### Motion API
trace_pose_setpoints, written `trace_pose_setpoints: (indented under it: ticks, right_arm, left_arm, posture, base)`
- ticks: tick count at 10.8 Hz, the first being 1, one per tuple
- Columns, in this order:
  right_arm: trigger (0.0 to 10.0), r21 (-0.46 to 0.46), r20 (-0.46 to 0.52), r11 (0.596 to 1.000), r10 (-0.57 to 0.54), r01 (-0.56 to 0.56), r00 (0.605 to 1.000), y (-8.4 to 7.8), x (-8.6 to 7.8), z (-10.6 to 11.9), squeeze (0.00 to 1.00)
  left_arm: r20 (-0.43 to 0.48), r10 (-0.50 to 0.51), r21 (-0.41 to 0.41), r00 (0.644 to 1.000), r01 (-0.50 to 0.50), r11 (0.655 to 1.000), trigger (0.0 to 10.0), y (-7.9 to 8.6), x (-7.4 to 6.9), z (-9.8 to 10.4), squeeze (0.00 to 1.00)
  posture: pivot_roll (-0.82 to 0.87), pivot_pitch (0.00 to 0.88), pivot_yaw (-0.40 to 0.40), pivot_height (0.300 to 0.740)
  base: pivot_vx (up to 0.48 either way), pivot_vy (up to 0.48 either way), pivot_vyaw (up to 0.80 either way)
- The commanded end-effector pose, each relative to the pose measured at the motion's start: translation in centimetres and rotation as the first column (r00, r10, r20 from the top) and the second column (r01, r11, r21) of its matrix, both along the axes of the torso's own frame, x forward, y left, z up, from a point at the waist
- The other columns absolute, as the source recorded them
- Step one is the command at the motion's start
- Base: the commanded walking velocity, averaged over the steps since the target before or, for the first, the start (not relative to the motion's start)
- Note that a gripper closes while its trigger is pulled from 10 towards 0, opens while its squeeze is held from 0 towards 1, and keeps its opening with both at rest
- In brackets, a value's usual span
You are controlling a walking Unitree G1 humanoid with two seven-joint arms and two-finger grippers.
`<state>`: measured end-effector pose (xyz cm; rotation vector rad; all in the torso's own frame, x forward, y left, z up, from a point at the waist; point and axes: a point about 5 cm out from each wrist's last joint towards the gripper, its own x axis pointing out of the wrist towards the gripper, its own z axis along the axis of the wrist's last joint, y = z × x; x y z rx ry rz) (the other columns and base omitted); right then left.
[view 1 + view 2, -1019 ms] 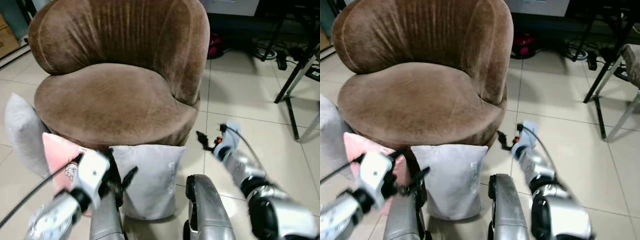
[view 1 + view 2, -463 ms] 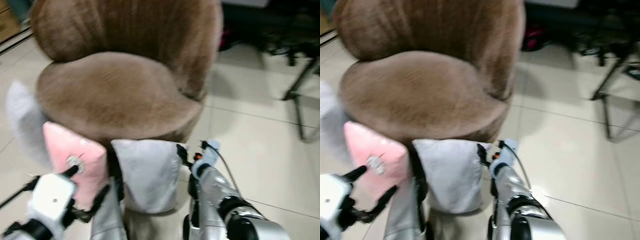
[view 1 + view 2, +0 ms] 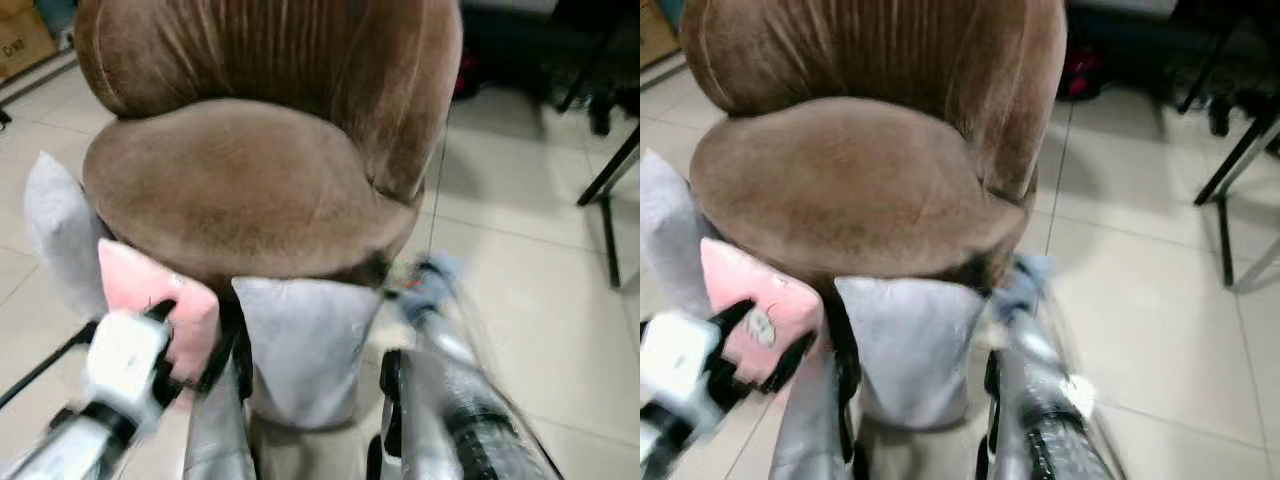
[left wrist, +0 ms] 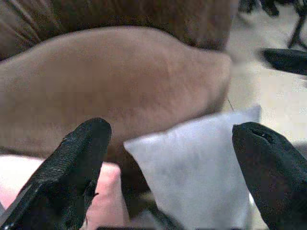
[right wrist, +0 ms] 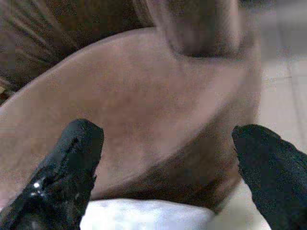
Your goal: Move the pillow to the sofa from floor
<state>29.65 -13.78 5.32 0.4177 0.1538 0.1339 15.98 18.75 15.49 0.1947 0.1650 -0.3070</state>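
Grey pillow (image 3: 305, 345) leans on sofa (image 3: 250, 185) at 6 o'clock. My left gripper (image 4: 168, 167) and right gripper (image 5: 168, 170) jaws spread wide, empty.

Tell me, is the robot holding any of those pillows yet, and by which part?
Nothing is held. Both grippers are open: the left gripper faces the grey pillow leaning on the brown sofa, and the right gripper hangs above its top edge.

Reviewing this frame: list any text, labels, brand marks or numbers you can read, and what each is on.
Cardboard box, far left behind the sofa: dark print, too small and blurred to read.
Pink pillow: a small grey emblem, no readable letters.
Grey pillow, brown sofa: no text visible.
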Motion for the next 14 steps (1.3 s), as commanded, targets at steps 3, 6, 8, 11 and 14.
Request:
trace_pose_setpoints:
  ticks: [3, 6, 8, 11, 14]
  right_arm:
    - [10.0, -0.136, 0.061, 0.991, 0.005, 0.004, 0.998, -3.0, -3.4, 3.9, 0.0]
    - [10.0, -0.202, 0.003, 0.974, -0.107, 0.105, 0.994, -3.6, -5.4, 5.2, 0.0]
    - [10.0, -0.225, -0.009, 0.967, -0.127, 0.121, 0.992, -3.6, -4.8, 5.7, 0.0]
    - [10.0, -0.308, -0.067, 0.936, -0.198, 0.168, 0.978, -4.6, -4.1, 5.0, 0.0]
    - [10.0, -0.306, -0.115, 0.942, -0.179, 0.136, 0.977, -4.9, -3.6, 4.0, 0.0]
  left_arm:
    - [0.05, 0.138, 0.018, 0.989, -0.139, 0.99, 10.0, 0.7, 2.9, -1.3, 0.0]
    - [0.119, 0.206, -0.048, 0.971, -0.201, 0.978, 10.0, -0.2, 5.3, -1.2, 0.0]
    - [0.14, 0.171, -0.038, 0.975, -0.167, 0.985, 10.0, -0.8, 5.9, -1.2, 0.0]
    - [0.14, 0.134, 0.034, 0.981, -0.14, 0.99, 10.0, -0.8, 6.2, -1.5, 0.0]
    - [0.121, 0.067, 0.056, 0.99, -0.074, 0.996, 10.0, -1.0, 6.2, -1.8, 0.0]
  posture:
    - [-0.1, 0.0, 0.013, 0.496]
    - [-0.11, 0.0, 0.006, 0.496]
    - [-0.1, 0.0, 0.008, 0.496]
    - [-0.08, 0.0, 0.005, 0.496]
    - [-0.07, 0.0, 0.003, 0.496]
  base:
    - [0.0, 0.0, 0.0]
    - [0.082, 0.0, 0.27]
    - [0.345, 0.0, 0.8]
    - [0.22, 0.0, 0.27]
    - [0.0, 0.0, 0.0]
